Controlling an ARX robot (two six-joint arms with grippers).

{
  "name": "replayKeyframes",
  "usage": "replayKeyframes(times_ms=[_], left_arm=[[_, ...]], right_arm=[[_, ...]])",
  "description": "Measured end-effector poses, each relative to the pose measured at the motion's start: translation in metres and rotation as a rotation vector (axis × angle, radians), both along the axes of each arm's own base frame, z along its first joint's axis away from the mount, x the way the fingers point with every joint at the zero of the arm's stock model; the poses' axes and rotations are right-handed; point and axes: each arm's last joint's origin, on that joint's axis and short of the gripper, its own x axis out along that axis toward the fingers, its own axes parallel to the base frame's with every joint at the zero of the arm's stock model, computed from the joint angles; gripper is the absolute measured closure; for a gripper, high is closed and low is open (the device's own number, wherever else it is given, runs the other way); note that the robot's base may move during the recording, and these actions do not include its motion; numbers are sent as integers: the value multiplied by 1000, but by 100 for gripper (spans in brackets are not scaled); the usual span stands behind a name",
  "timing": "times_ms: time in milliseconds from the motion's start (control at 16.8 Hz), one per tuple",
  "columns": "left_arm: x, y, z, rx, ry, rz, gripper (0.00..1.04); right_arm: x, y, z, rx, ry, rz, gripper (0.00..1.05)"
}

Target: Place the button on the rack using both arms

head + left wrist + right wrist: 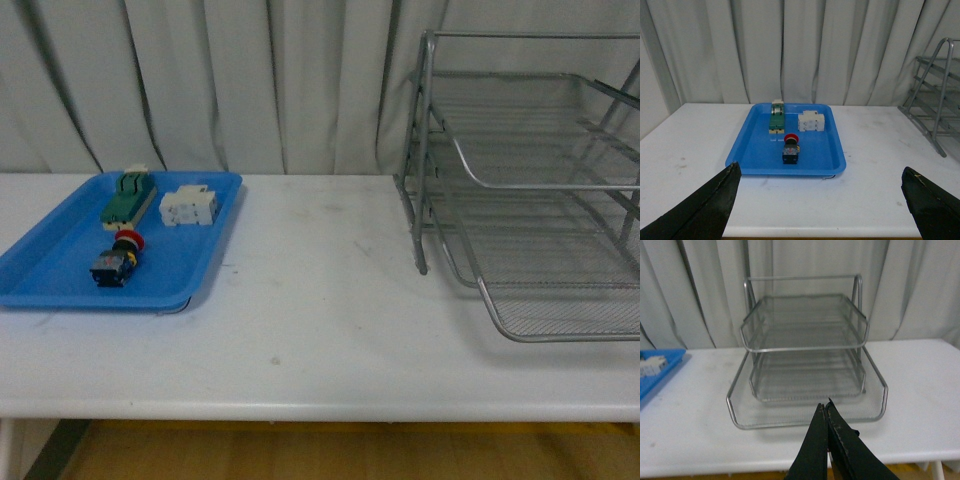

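Observation:
The button [118,259], with its red cap, yellow collar and dark body, lies in the blue tray [60,270] at the table's left; the left wrist view shows the button [791,148] too. The silver wire-mesh rack [530,190] stands at the right, bottom tray slid forward. Neither arm appears in the front view. My left gripper [820,180] is open, well short of the tray, nothing between its fingers. Facing the rack [805,355], my right gripper [826,407] is shut and empty, its tips well short of the rack and high above the table.
In the blue tray [755,150] a green terminal block [128,198] and a white connector [188,207] lie behind the button. A white table [320,330] carries everything, with grey curtains behind. The table's front edge runs well below both grippers.

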Motion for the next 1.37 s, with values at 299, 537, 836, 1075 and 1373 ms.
replayKeyframes(times_ms=[299, 537, 836, 1075, 1373], left_arm=[[0, 0, 0, 0, 1, 0, 7], [23, -2, 15, 120, 370, 206, 7], [132, 16, 33, 129, 540, 60, 7], [238, 18, 7, 58, 725, -99, 7], [284, 21, -14, 17, 809, -124, 7]], right_arm=[[0, 0, -1, -3, 9, 0, 84], [0, 0, -1, -3, 5, 1, 37], [0, 0, -1, -3, 7, 0, 6], [0, 0, -1, -3, 7, 0, 6], [0, 0, -1, -3, 7, 1, 6]])
